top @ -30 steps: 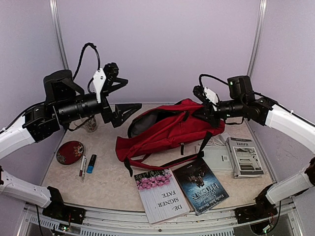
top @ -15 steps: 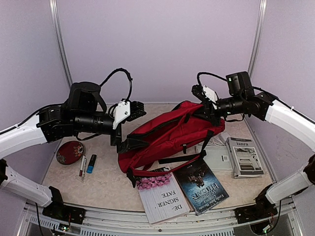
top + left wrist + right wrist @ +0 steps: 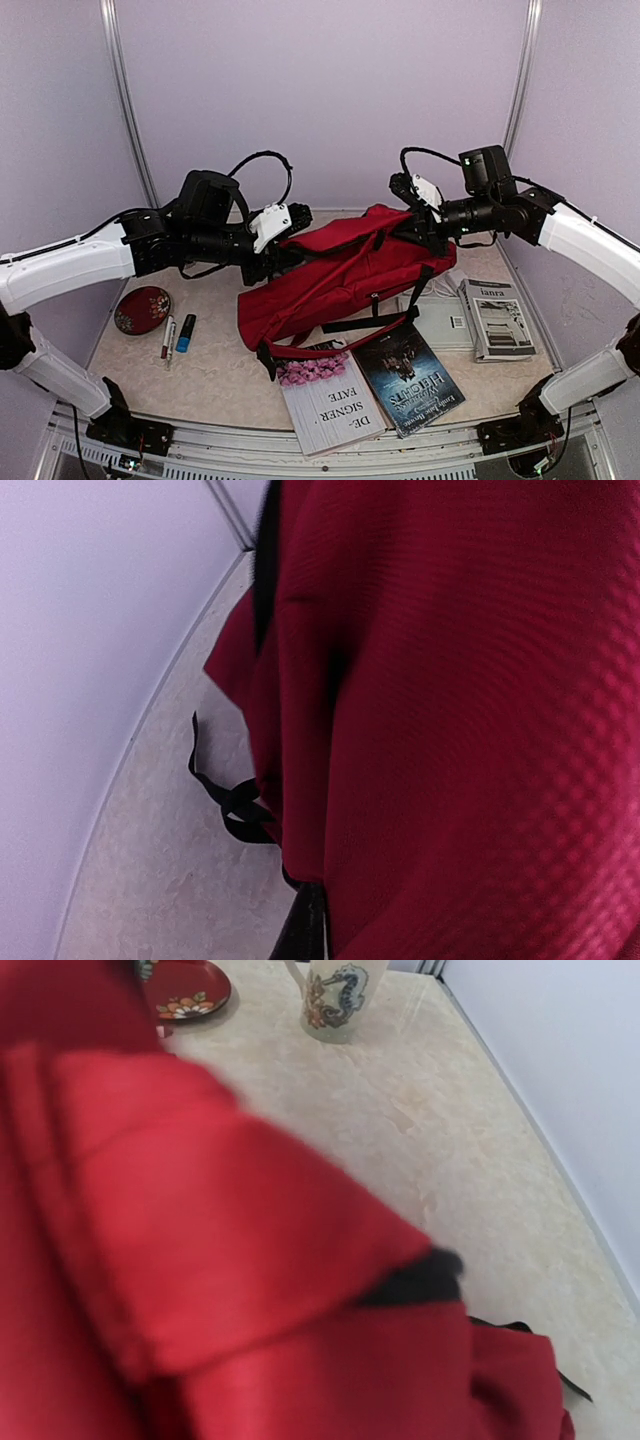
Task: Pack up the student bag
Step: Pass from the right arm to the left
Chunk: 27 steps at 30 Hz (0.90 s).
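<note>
Large dark-red fabric student bag (image 3: 340, 280) with black straps and zippers: lies slumped across the middle of the pale marbled table (image 3: 215, 370), running from lower left to upper right, with the right end pulled up off the surface. Trails a black strap toward the near edge, ending just beside the flowered book.

Right gripper (image 3: 418, 222): bites the raised upper right end of the bag, jaws closed tight on the red fabric. Fills about half of its own wrist view with that cloth.

Left gripper (image 3: 283, 250): presses into the bag's upper left edge. Mostly hides its fingers behind red fabric in both views, so cannot tell whether clamped on the cloth or merely against it.

Just in front of the bag: white paperback book with pink flowers on its cover (image 3: 325, 395), flat, edge to edge with a dark blue-black paperback book (image 3: 408, 375).

To the right, just beside the bag's right end: flat pale grey box (image 3: 440, 322), then a grey-and-white printed booklet (image 3: 497, 318) next to it.

To the left, well apart from the bag: round red lacquered dish (image 3: 142, 308), with a slim white-and-red pen (image 3: 168, 336) and a short blue-and-black marker (image 3: 186, 332) side by side just beside it.

Seen from the right wrist only: cream ceramic mug with a blue seahorse (image 3: 335, 995), upright, near the dish.
</note>
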Each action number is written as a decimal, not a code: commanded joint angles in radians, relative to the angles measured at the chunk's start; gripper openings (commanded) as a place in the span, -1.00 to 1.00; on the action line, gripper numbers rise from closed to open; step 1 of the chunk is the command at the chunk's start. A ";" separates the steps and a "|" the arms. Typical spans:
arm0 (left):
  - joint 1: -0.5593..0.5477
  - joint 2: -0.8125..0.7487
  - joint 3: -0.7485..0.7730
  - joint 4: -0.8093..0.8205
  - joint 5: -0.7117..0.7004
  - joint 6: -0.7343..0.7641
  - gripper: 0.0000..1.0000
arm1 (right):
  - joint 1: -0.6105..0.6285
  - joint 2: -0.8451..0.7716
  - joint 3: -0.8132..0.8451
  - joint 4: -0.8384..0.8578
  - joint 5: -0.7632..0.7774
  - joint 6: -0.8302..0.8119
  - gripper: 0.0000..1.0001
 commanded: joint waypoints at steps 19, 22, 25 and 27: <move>0.041 0.051 0.190 0.249 -0.334 -0.919 -1.00 | -0.005 0.518 0.548 0.272 0.517 0.500 0.92; 0.057 0.108 0.192 0.320 -0.360 -0.968 -1.00 | -0.008 0.369 0.332 0.278 0.538 0.521 1.00; 0.056 0.162 0.208 0.356 -0.369 -1.006 -1.00 | -0.006 0.238 0.181 0.235 0.559 0.532 1.00; 0.055 0.185 0.216 0.364 -0.369 -1.033 -1.00 | -0.005 0.131 0.098 0.209 0.513 0.543 0.91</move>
